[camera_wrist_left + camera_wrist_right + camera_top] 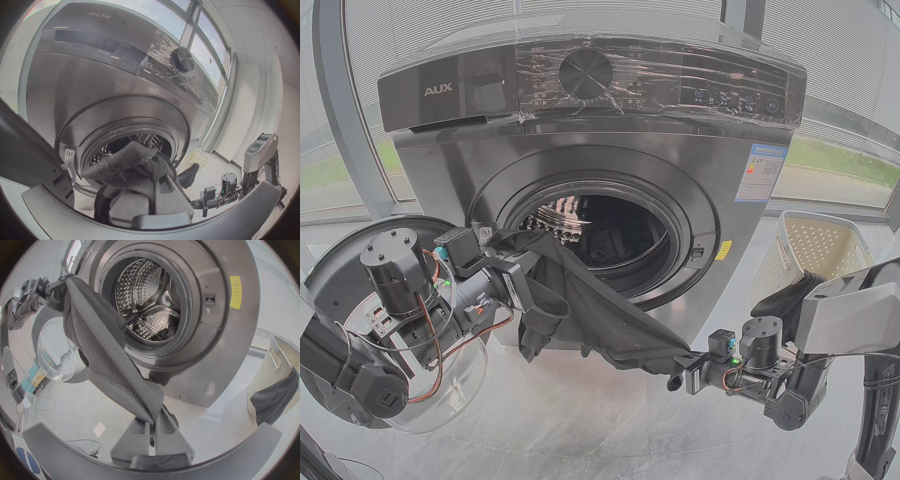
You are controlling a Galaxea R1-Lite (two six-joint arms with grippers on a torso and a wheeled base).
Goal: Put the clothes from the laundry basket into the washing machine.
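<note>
Head view: garment [594, 306] stretched between both claws, its long axis running from the left claw [503, 253], clenched on the upper end just beside the drum mouth [612, 234], down to the right claw [682, 370], clenched on the lower end, well short of the mouth; left arm is nearer. Left wrist view: cloth bunched in closed jaws, mouth straight ahead. Right wrist view: jaws pinch a hem; basket [276, 360] aside, second garment [275, 399] over its rim

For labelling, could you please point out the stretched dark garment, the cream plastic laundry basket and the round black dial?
dark garment [594, 306]: head view, mid-span cloth.
cream plastic laundry basket [831, 240]: head view, perforated inner wall.
round black dial [585, 73]: head view, centre face.
</note>
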